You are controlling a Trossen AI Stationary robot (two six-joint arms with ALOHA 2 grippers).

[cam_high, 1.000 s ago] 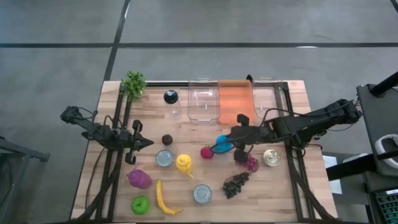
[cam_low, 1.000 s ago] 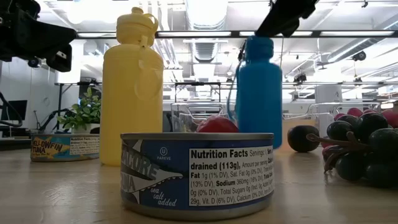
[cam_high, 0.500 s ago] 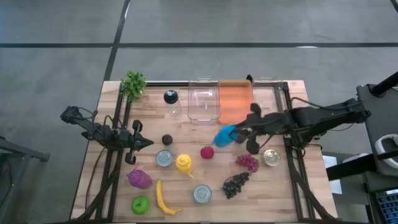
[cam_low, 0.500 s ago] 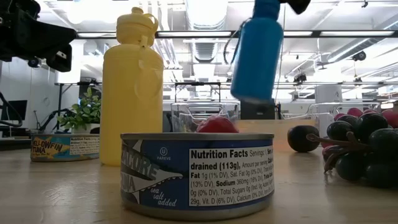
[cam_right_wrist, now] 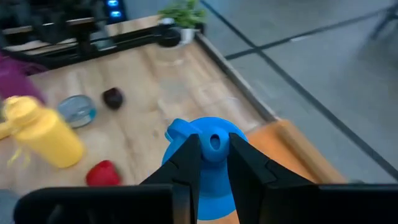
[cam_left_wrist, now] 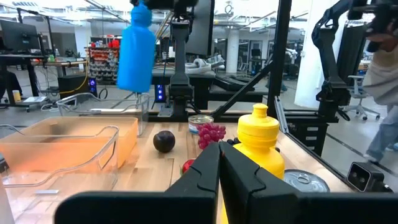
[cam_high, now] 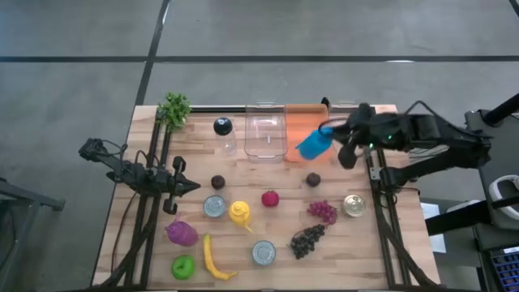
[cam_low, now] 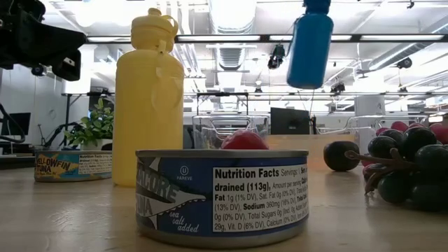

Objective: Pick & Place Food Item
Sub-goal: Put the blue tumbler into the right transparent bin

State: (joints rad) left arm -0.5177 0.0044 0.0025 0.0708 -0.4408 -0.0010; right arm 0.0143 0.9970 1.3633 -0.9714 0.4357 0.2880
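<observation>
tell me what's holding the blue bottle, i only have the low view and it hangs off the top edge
observer: the right tool is shut on the neck of the blue bottle, one finger on each side of the cap.
operator: what's underneath it
observer: from above it overlaps the orange bin, which sits beside the clear bin.
operator: left arm in the way
observer: no, the left tool is shut and empty at the table's left side, well apart.
</observation>
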